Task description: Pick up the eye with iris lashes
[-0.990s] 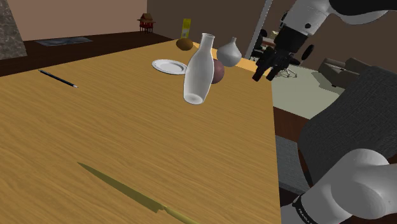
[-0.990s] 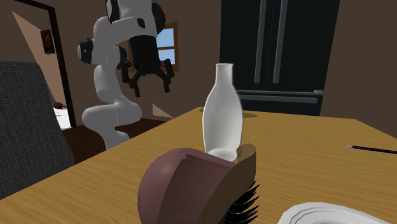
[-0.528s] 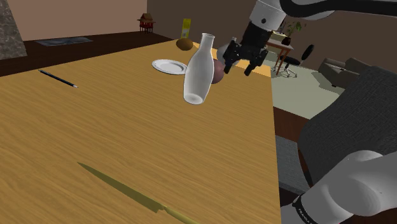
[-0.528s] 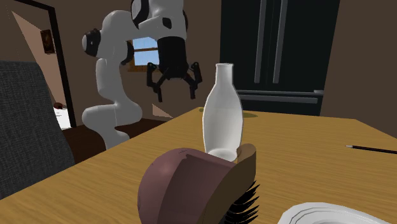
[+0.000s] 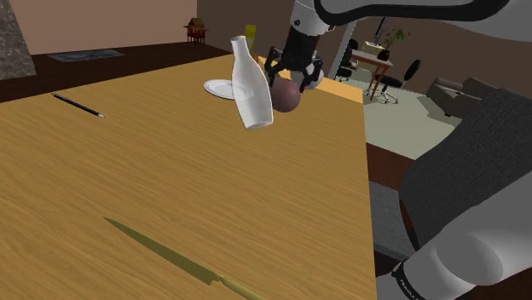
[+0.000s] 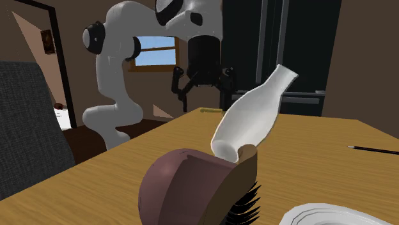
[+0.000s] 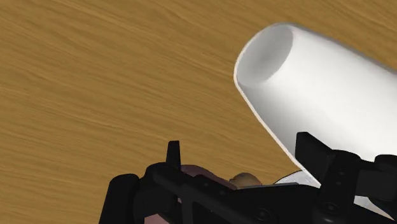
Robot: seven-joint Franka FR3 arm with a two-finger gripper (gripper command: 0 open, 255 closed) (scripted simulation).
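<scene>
Grasp approach at the far corner of the table
A white bottle is seen tilted just beside the maroon eye, which lies near the edge on the shoulder view's right. The gripper is held above the eye, fingers apart; a straight descent kept off the bottle is advised, free room being judged toward that edge.
</scene>
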